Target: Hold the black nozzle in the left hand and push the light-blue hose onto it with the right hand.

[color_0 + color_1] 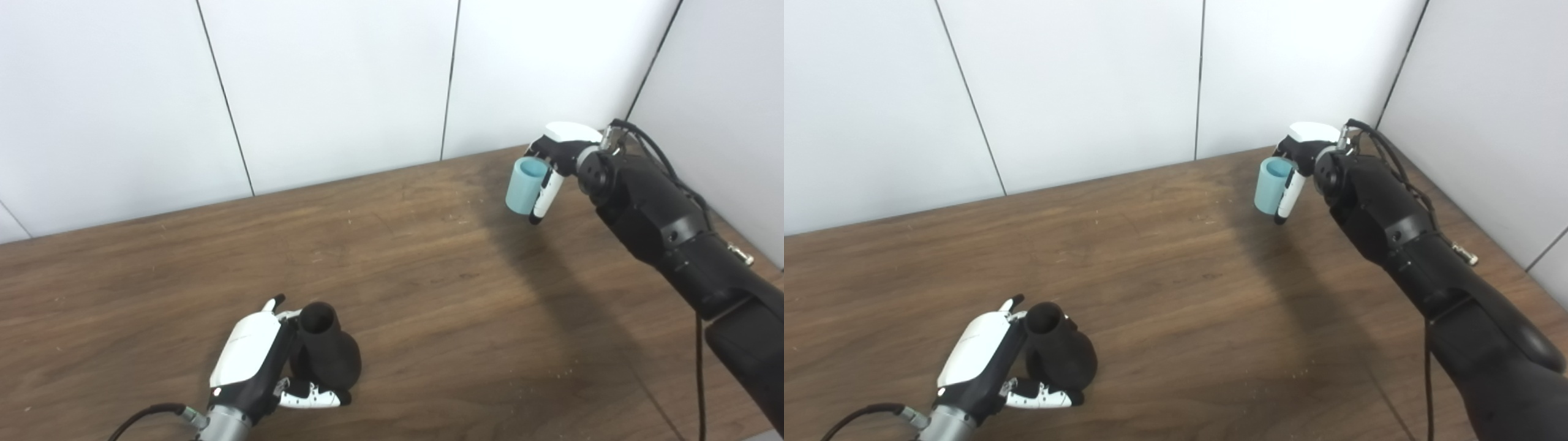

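Left hand [254, 361] fingers hidden behind nozzle [324, 355] — right forearm [735, 306] cut by frame edge.

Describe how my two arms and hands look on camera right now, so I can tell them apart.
Both hands have a white shell on the back and black-and-white fingers. The left hand sits on a silver wrist collar with a black cable trailing from it. The right hand joins a bulky matte-black arm with black cables looped near the wrist and a small metal fitting on its side.

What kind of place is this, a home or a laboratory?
Probably a laboratory test cell: a bare wooden table enclosed by plain white wall panels, with only the black nozzle and light-blue hose present.
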You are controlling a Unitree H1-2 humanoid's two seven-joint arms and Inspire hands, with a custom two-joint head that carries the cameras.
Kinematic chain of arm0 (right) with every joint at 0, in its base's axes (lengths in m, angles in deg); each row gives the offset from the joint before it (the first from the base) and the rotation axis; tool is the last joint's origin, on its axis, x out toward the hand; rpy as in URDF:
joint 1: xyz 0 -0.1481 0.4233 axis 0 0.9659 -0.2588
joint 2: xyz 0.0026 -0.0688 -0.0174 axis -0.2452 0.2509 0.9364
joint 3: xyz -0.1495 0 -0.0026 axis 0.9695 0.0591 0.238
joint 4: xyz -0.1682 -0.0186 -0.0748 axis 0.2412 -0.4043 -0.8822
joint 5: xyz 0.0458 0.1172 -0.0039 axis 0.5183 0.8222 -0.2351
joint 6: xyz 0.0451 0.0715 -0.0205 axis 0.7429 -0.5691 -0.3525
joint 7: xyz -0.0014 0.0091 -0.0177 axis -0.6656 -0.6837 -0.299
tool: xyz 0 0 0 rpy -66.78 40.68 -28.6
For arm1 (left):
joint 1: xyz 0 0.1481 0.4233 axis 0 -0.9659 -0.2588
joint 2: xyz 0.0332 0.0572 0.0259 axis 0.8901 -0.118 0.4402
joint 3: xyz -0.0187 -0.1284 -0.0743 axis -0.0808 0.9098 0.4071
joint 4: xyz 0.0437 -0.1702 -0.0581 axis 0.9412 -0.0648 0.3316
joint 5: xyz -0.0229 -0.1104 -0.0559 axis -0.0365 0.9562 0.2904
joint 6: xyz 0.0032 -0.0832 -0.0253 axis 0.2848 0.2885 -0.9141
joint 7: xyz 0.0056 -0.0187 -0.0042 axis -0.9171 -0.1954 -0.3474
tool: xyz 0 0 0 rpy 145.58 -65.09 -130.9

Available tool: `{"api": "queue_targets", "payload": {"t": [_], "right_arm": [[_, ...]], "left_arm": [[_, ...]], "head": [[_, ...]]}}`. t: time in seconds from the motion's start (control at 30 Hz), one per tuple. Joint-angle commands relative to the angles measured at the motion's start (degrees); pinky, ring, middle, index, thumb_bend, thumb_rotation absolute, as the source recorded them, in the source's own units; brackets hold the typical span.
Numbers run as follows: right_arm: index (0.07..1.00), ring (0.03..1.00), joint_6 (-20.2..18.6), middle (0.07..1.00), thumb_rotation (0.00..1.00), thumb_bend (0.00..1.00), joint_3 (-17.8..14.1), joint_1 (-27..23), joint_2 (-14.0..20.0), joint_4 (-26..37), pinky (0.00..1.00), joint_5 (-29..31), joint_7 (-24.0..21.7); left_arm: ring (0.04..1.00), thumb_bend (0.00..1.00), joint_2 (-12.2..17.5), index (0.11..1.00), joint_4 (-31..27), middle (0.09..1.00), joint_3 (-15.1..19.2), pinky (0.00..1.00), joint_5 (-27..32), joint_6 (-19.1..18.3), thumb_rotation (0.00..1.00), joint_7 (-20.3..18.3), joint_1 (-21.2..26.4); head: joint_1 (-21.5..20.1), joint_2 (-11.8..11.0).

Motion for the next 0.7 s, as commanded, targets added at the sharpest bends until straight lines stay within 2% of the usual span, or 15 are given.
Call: {"api": "queue_targets", "payload": {"t": [0.0, 0.3, 0.67], "right_arm": [[0.758, 0.697, 0.9, 0.764, 0.03, 0.89, -1.27, -2.65, 1.52, 0.22, 0.66, -0.48, 2.55], [0.716, 0.652, 3.29, 0.708, 0.02, 0.88, -2.3, -2.27, 0.59, -1.29, 0.6, 0.7, 6.79], [0.689, 0.653, 4.59, 0.693, 0.02, 0.88, -1.84, -2.41, 0.17, -2.99, 0.62, 0.63, 8.98]], "left_arm": [[0.718, 0.52, 1.99, 0.473, 1.87, 0.51, -1.24, 1.0, -1.83, -2.49, 0.0, -4.81, -2.87], [0.718, 0.52, 1.71, 0.473, 1.64, 0.51, -1.33, 1.0, -1.9, -2.7, 0.0, -4.85, -2.85], [0.721, 0.52, 1.66, 0.479, 1.03, 0.502, -1.53, 1.0, -1.7, -2.72, 0.0, -5.18, -3.52]], "head": [[-0.03, 0.09], [0.16, 0.21], [0.44, 0.6]]}}
